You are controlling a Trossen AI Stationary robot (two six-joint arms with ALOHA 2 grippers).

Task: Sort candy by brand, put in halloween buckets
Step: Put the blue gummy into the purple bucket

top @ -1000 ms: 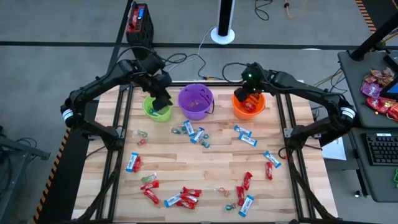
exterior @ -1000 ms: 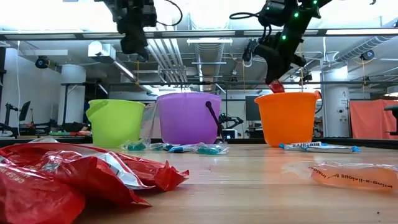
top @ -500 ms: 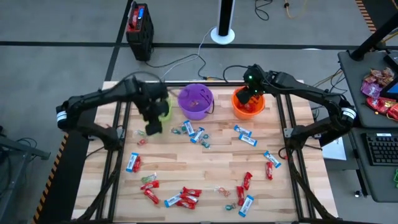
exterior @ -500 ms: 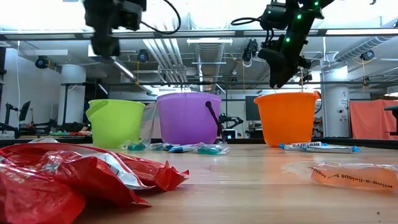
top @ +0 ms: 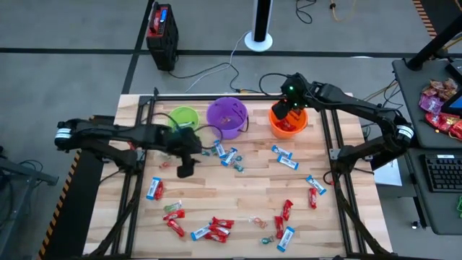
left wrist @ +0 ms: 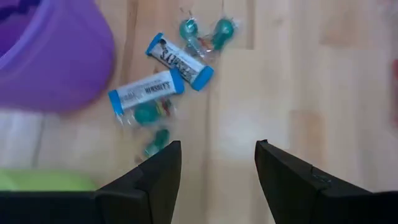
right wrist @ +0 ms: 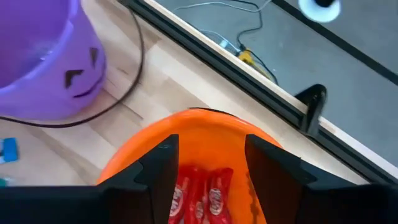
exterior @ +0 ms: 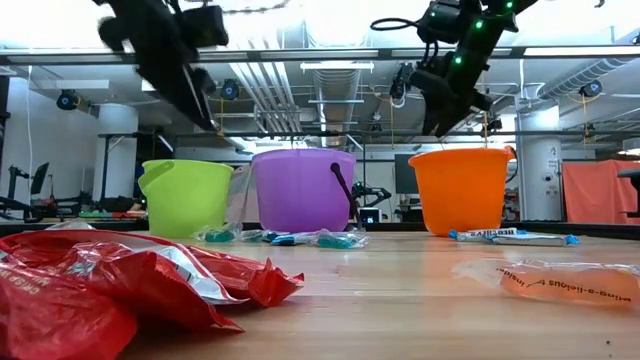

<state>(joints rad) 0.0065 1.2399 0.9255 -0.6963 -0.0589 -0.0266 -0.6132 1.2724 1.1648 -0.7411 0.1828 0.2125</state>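
Three halloween buckets stand in a row at the table's far edge: lime green (top: 182, 118), purple (top: 227, 117) and orange (top: 289, 124). Candy in red wrappers (top: 216, 227) and blue-and-white wrappers (top: 285, 157) lies scattered over the wooden table. My left gripper (left wrist: 217, 168) hangs open over the table just near of the green and purple buckets, beside blue-and-white candies (left wrist: 163, 87) and small greenish ones (left wrist: 202, 31). My right gripper (right wrist: 211, 158) is open above the orange bucket (right wrist: 205, 134), where red-wrapped candies (right wrist: 199, 193) lie inside.
A red candy bag (exterior: 120, 280) and a clear orange wrapper (exterior: 570, 280) lie close to the low camera at the near edge. Black frame rails (top: 137, 144) run along the table's left and right sides. The middle of the table has bare wood.
My left gripper has swung from above the green bucket toward the near edge and down, still open, to the candies near the purple bucket. My right gripper has stayed over the orange bucket and opened. The red candy at its tips has gone from them.
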